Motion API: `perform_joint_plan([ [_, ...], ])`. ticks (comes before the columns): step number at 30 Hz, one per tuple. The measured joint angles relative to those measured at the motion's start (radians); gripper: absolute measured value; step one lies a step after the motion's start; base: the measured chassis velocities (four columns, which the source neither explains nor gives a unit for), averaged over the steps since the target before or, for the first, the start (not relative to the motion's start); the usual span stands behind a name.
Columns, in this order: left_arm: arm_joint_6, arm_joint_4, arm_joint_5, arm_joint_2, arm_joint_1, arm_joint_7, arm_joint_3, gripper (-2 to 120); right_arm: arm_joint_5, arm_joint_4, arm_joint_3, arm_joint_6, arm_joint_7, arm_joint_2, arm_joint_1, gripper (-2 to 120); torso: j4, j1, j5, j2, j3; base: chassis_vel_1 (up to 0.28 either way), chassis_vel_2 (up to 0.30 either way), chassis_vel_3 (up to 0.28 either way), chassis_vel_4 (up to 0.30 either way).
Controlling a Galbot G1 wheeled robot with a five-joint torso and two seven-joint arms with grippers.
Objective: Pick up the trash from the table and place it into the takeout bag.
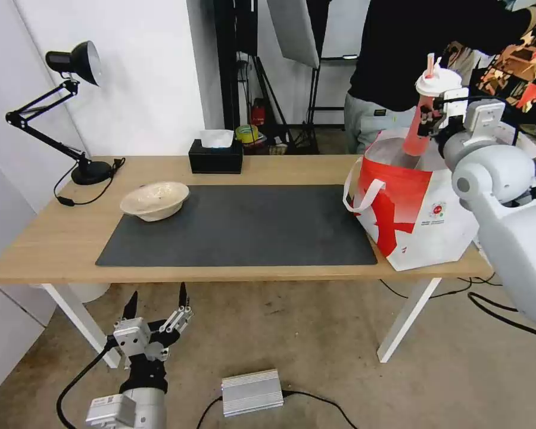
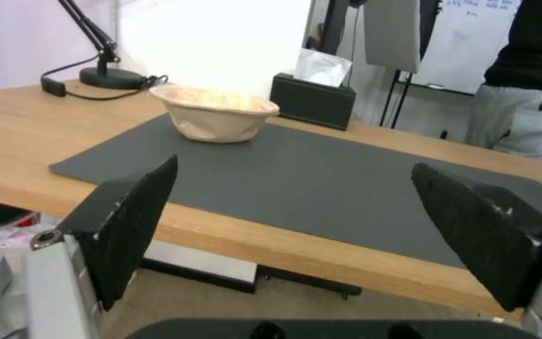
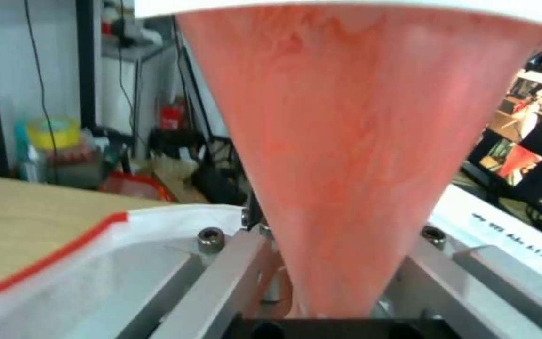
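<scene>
Red cup (image 1: 421, 122) clamped in right claw (image 1: 430, 116) above takeout bag (image 1: 411, 208).

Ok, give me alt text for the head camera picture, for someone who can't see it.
The right gripper holds a red drink cup tilted above the open takeout bag at the table's right end. A beige bowl sits on the grey mat's left corner, and the left gripper hangs open below the table edge.

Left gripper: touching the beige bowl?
Apart. Head view: left gripper hangs open below the table edge; beige bowl sits on the mat.
</scene>
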Motion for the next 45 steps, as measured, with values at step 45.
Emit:
perform_joint_plan([
  [45, -0.003, -0.019, -0.004, 0.001, 0.01, 0.005, -0.001, 100, -0.108, -0.213, -0.401, -0.089, -0.325, -0.189, 0.288, 3, 0.0, 0.0, -0.0001, 0.0, 0.0, 0.0, 0.0, 0.0, 0.0],
])
